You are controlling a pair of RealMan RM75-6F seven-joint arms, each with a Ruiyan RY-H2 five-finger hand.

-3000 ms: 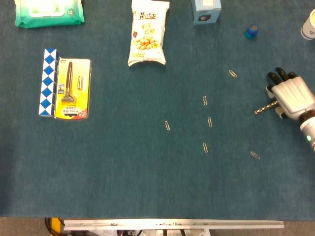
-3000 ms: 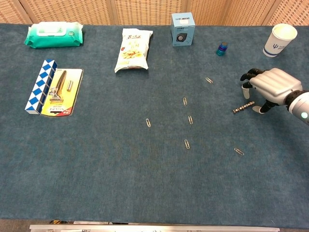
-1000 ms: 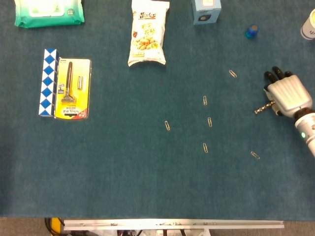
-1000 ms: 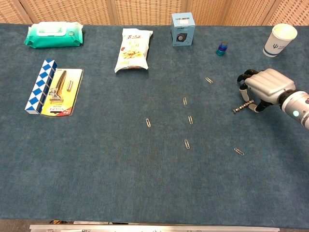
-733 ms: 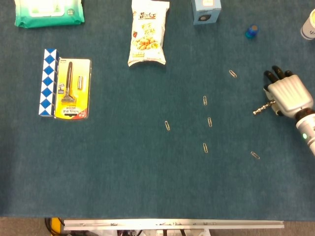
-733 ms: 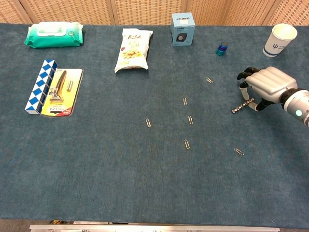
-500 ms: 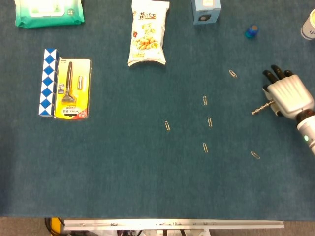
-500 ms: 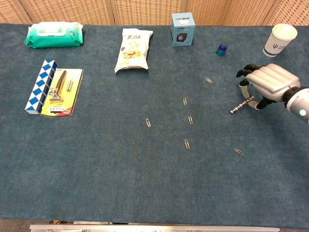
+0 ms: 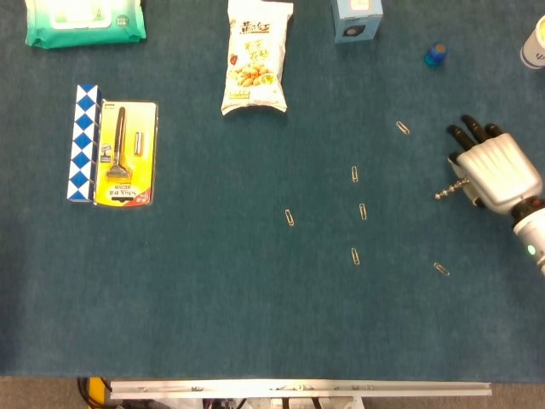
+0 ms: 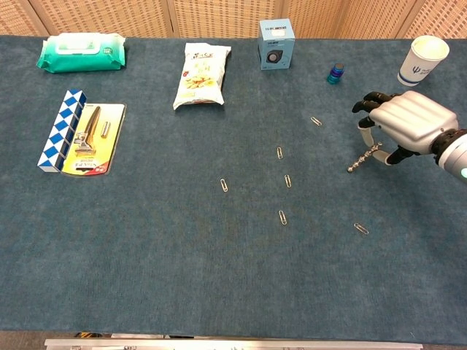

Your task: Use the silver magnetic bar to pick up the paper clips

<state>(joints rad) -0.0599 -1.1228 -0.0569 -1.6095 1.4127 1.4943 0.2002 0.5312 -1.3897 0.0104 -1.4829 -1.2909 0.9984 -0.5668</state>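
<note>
My right hand (image 9: 496, 171) (image 10: 406, 126) is at the right side of the table and holds the silver magnetic bar (image 9: 449, 190) (image 10: 363, 159), whose free end points down-left, lifted off the cloth. Several paper clips lie on the blue cloth: one (image 9: 403, 128) (image 10: 316, 121) up-left of the hand, one (image 9: 441, 269) (image 10: 361, 228) below it, and others (image 9: 355, 175) (image 9: 363, 211) (image 9: 355, 256) (image 9: 290, 217) further left in the middle. No clip hangs on the bar. My left hand is out of both views.
Along the far edge lie a wipes pack (image 10: 80, 51), a snack bag (image 10: 201, 74), a blue box (image 10: 276, 44), a small blue cap (image 10: 336, 73) and a paper cup (image 10: 422, 60). A razor card (image 10: 89, 138) and a blue-white snake puzzle (image 10: 60, 127) lie at the left.
My right hand has risen a little and shifted left with the bar in it; the bar's tip now points further toward the clips. The clips have not moved.
</note>
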